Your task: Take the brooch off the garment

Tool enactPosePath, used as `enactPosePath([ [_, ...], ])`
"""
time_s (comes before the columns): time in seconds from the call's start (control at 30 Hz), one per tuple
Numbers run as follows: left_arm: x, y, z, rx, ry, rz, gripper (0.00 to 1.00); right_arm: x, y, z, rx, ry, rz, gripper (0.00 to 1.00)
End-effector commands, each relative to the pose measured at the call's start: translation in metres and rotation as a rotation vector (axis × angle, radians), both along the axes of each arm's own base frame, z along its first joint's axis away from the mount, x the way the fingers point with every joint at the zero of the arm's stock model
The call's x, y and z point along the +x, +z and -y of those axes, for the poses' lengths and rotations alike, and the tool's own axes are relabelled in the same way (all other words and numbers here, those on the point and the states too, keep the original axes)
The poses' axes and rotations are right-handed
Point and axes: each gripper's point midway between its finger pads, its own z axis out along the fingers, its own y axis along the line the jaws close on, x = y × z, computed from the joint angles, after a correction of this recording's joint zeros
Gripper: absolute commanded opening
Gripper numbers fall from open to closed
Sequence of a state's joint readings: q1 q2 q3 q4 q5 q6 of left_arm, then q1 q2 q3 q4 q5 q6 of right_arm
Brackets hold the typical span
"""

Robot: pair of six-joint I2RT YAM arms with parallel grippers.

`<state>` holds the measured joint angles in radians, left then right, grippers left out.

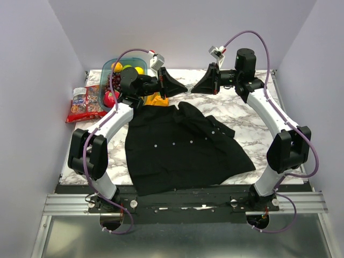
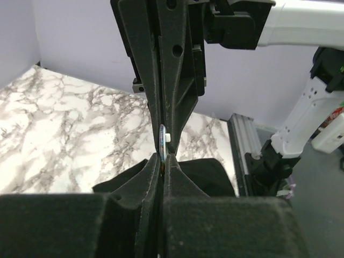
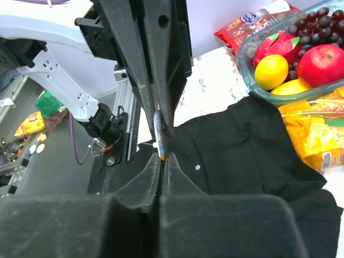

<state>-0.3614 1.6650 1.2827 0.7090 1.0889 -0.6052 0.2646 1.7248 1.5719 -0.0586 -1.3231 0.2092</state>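
Observation:
The black garment point(image 1: 177, 145) lies spread flat on the marble table, with tiny white buttons showing. It also shows in the left wrist view point(image 2: 207, 172) and the right wrist view point(image 3: 242, 145). The brooch point(image 2: 162, 138) is off the cloth, held edge-on in the air above the table's back middle. It also shows in the right wrist view point(image 3: 159, 131). My left gripper point(image 1: 185, 88) and right gripper point(image 1: 194, 87) meet tip to tip there. Both are shut on the brooch from opposite sides, as the left wrist view point(image 2: 163, 156) and right wrist view point(image 3: 162, 157) show.
A clear bowl point(image 1: 110, 69) of fruit stands at the back left, with a red snack bag point(image 1: 85, 103) beside it and a yellow packet point(image 1: 156, 99) just behind the garment's collar. The bowl point(image 3: 244, 54) and the packet point(image 3: 312, 131) also show in the right wrist view.

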Motion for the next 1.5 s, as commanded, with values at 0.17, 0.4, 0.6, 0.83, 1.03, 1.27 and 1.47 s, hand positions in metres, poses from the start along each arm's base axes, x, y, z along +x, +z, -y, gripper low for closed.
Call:
enactPosePath([
  [0.17, -0.001, -0.004, 0.002, -0.001, -0.012, 0.028, 0.42, 0.006, 0.000, -0.004, 0.016, -0.001, -0.034, 0.00],
  [0.4, 0.003, -0.006, 0.004, 0.000, -0.001, 0.021, 0.38, 0.007, 0.003, -0.004, 0.021, -0.004, -0.013, 0.00],
  [0.6, 0.011, -0.011, 0.007, 0.004, 0.026, -0.006, 0.32, 0.004, 0.006, -0.005, 0.023, 0.006, 0.012, 0.00],
  [0.83, 0.020, -0.014, 0.008, -0.005, 0.057, -0.053, 0.29, -0.006, 0.004, -0.011, -0.004, 0.034, 0.061, 0.00],
  [1.03, 0.026, -0.013, 0.005, -0.012, 0.080, -0.077, 0.23, -0.010, 0.003, -0.014, -0.013, 0.040, 0.094, 0.00],
  [1.27, 0.027, -0.017, 0.003, -0.001, 0.084, -0.093, 0.14, -0.008, 0.004, -0.014, -0.018, 0.031, 0.115, 0.00],
  [1.47, 0.030, -0.025, 0.002, 0.023, 0.093, -0.107, 0.06, -0.010, 0.007, -0.014, -0.021, 0.032, 0.129, 0.00],
])
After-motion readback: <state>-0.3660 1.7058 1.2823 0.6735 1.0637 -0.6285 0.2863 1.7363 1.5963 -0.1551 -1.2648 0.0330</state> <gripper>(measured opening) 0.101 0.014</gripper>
